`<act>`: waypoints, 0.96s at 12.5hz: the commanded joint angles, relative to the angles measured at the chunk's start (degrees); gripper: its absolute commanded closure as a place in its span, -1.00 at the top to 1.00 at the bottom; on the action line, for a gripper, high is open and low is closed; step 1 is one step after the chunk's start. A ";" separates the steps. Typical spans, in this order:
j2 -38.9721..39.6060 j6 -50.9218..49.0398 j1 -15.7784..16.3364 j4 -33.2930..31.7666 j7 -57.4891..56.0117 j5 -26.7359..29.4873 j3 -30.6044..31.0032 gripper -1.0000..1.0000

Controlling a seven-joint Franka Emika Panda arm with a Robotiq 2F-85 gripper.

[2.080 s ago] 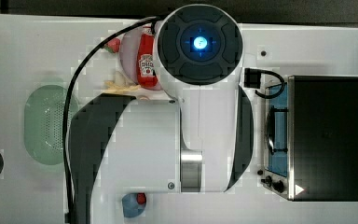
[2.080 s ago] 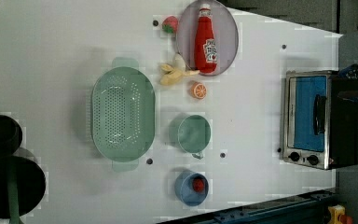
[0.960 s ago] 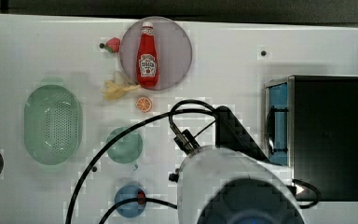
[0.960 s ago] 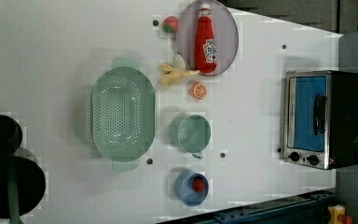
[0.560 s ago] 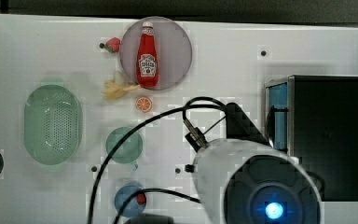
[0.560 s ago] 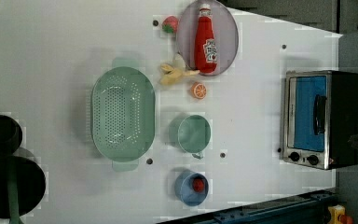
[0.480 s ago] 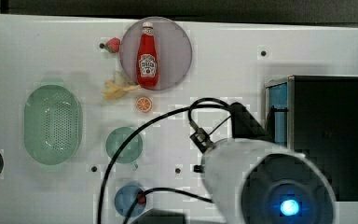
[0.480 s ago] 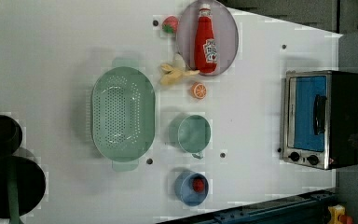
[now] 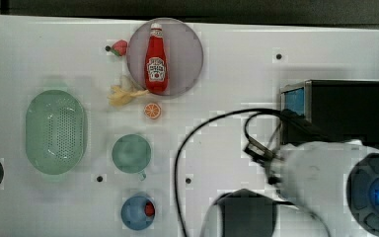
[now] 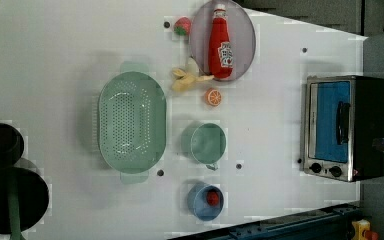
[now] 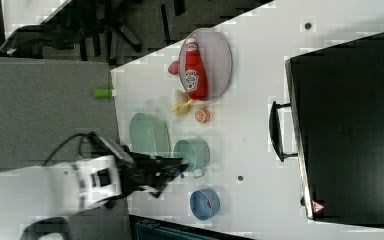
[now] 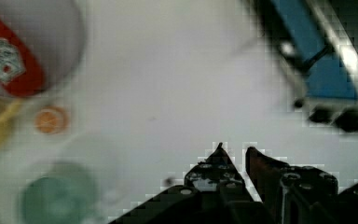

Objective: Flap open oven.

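Observation:
The oven [image 10: 347, 127] stands at the left view's right, a black box with a silver front frame. Its blue glass door [image 10: 330, 120] is closed, with the black bar handle [image 10: 342, 122] across it and two knobs [image 10: 325, 170] beside it. In the top view my white arm [image 9: 321, 182] covers the table in front of the oven [image 9: 340, 111]. The wrist view has the oven front [image 12: 328, 77] ahead of my gripper [image 12: 235, 151], which is shut on nothing and held above bare table, well short of the handle. In the right view the gripper [image 11: 177, 167] points toward the oven [image 11: 352, 130].
A ketchup bottle [image 10: 220, 42] lies on a grey plate [image 10: 245, 30]. Near it are a strawberry [image 10: 182, 25], a banana [image 10: 187, 80] and an orange half [image 10: 212, 97]. A green colander [image 10: 131, 121], green cup [image 10: 207, 144] and blue bowl [image 10: 205, 201] fill the middle. Black gear [image 10: 2, 180] sits at the left view's left.
In the top view my arm has swung from the table's middle to the lower right, in front of the oven. The oven door has stayed closed.

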 commanded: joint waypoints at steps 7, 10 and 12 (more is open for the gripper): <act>11.63 20.92 -3.12 -2.55 -37.78 -3.12 -8.73 -0.65; 16.46 25.37 -3.16 -2.69 -39.09 -3.02 -10.03 -0.65; 19.19 27.68 -3.06 -2.83 -39.09 -2.88 -10.01 -0.65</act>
